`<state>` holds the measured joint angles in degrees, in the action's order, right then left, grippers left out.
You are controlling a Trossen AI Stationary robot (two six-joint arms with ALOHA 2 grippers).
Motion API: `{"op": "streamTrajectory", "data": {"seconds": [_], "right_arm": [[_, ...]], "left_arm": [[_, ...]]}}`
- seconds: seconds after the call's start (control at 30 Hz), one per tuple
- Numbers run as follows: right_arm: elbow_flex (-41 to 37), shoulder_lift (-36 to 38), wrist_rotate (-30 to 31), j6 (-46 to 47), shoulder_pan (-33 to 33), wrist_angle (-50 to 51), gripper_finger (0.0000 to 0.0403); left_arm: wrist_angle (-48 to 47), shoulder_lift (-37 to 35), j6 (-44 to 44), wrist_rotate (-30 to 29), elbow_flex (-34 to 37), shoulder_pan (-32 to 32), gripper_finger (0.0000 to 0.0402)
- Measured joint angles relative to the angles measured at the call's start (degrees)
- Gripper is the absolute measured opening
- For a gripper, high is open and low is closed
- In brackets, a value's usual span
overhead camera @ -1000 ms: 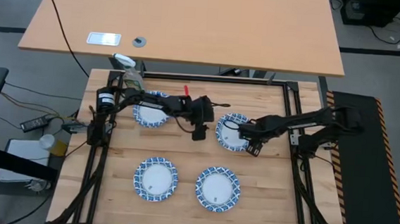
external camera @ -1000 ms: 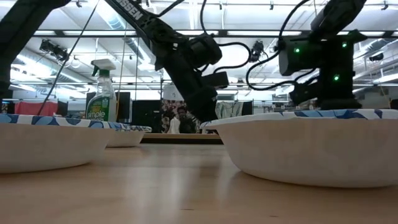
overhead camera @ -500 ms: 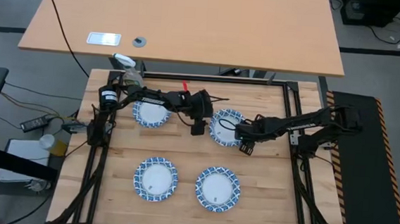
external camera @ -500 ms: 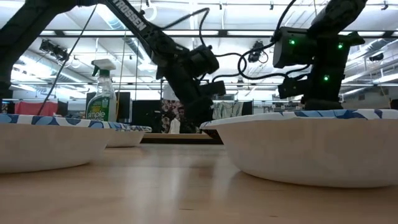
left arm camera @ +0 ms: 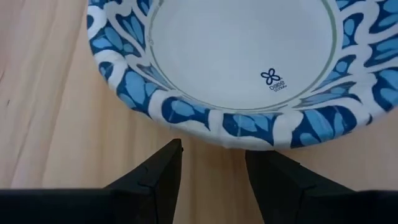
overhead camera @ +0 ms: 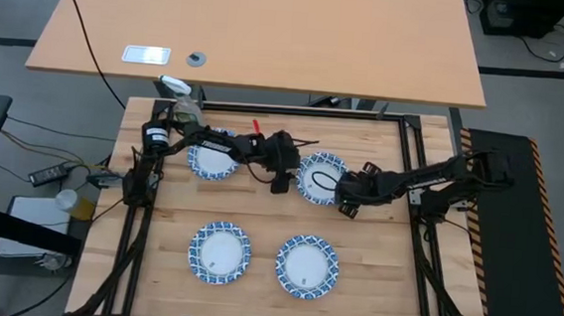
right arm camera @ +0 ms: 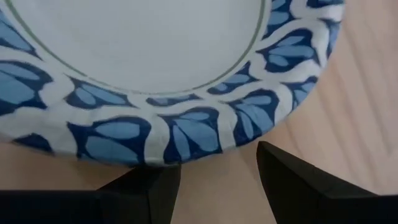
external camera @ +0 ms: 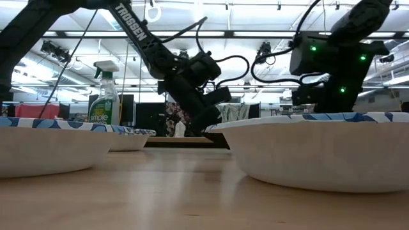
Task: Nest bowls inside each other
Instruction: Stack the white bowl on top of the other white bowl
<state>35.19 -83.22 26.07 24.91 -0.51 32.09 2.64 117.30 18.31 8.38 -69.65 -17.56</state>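
Four thin, light, likely bendy bowls visible on counter [overhead camera: 375, 244], target bowl [overhead camera: 320, 178] upper centre of high view; left gripper [overhead camera: 280, 183] and right gripper [overhead camera: 345, 204], both released, flank it, best pinched at scalloped rim.

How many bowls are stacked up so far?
None that I can see: four bowls sit apart on the table. Both open grippers, left gripper and right gripper, flank the far right bowl. Far left bowl, near bowls and wait.
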Motion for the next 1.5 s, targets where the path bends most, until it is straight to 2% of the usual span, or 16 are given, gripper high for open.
{"op": "streamTrajectory", "data": {"seconds": [0.4,0.73,0.97,1.33,1.5], "right_arm": [[-1.4,0.5,10.9,1.7,3.9,-1.4,0.0217],[-1.4,0.5,13.3,2.4,6.6,-0.6,0.0217],[0.2,2.8,14.4,2.1,6.7,-0.1,0.0217],[3.0,3.8,16.6,-4.1,7.9,-3.1,0.0217],[3.3,3.9,16.9,-8.6,8.7,-9.4,0.0217]], "left_arm": [[5.9,0.0,2.1,-0.2,0.9,0.5,0.0181],[5.7,-3.5,4.0,-3.0,0.9,1.7,0.018],[1.5,-6.4,4.0,-4.6,0.8,1.9,0.018],[-6.6,-12.9,3.7,-12.2,1.0,5.7,0.018],[-6.6,-17.3,1.7,-16.2,5.9,8.0,0.018]]}}
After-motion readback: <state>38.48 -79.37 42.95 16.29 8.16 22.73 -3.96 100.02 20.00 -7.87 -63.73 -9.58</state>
